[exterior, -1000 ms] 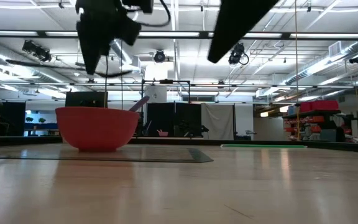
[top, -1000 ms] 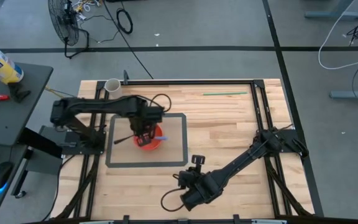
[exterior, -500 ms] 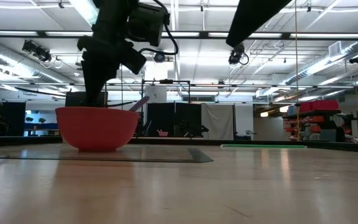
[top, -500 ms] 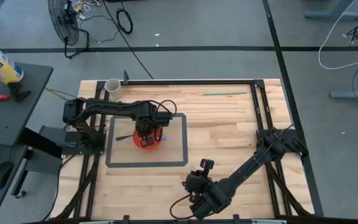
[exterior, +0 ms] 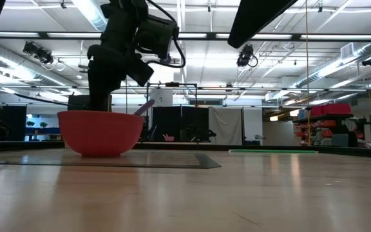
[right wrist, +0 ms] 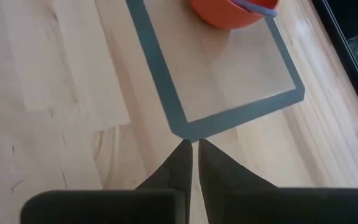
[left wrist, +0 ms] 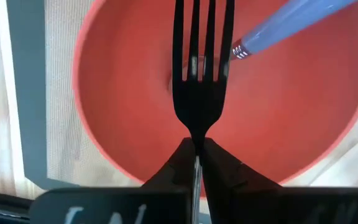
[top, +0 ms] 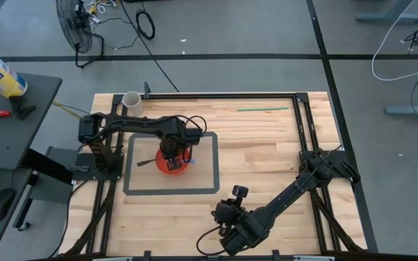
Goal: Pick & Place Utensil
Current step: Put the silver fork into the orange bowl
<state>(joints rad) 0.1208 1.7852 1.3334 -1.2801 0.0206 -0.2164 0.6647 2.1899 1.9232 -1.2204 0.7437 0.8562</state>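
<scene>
Lowered closer over the red bowl, left gripper clenched on black fork, risks clipping the blue utensil inside.

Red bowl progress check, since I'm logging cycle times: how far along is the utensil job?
Done: a blue-handled utensil already rests in the red bowl. In hand: the left pincer is shut on a black fork, tines over the bowl's inside. Left: releasing the fork into the bowl and pulling away. The right pincer waits shut over the mat's corner.
</scene>
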